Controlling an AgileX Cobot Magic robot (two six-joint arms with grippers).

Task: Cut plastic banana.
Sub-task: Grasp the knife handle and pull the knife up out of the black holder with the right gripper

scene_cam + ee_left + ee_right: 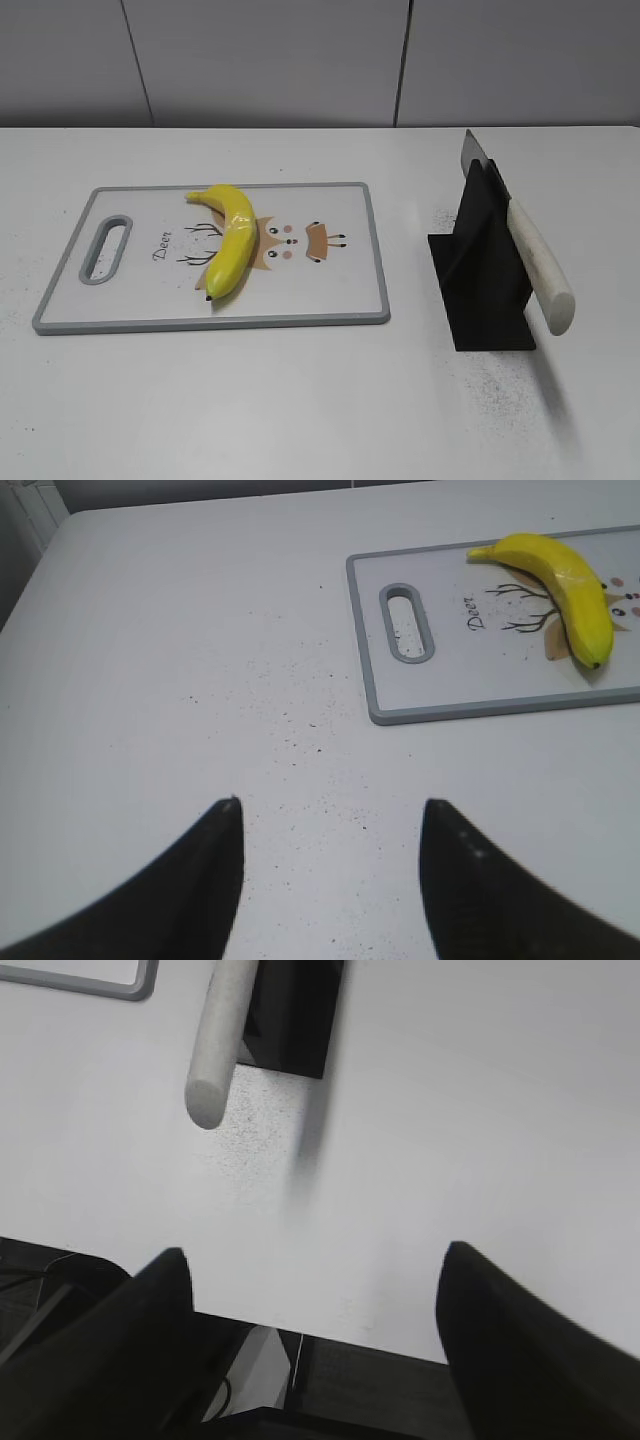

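Two grippers hang over the white table (300, 400), each with its jaws spread wide and nothing between them: the left gripper (330, 880) shows in its wrist view above bare, dark-speckled tabletop, and the right gripper (310, 1345) shows in its own view above the table's near edge, with dim floor beyond the edge. Neither arm appears in the exterior view. Nearest on the right stands a black knife stand (483, 270), a slanted rack on a flat base, with a knife (525, 240) resting in it; the knife's pale handle (540, 270) juts toward the camera and the steel blade (472, 150) pokes out above the top of the stand. In the right wrist view the handle's rounded end hangs past the stand's base. Left of the stand, well apart, lies a white cutting board (330, 290) with a grey rim, a grip slot at its left end and a deer cartoon printed on it. The plastic banana (231, 240) lies on the board, across the drawing, its dark tip toward the near edge and its stem toward the far edge, untouched and whole.
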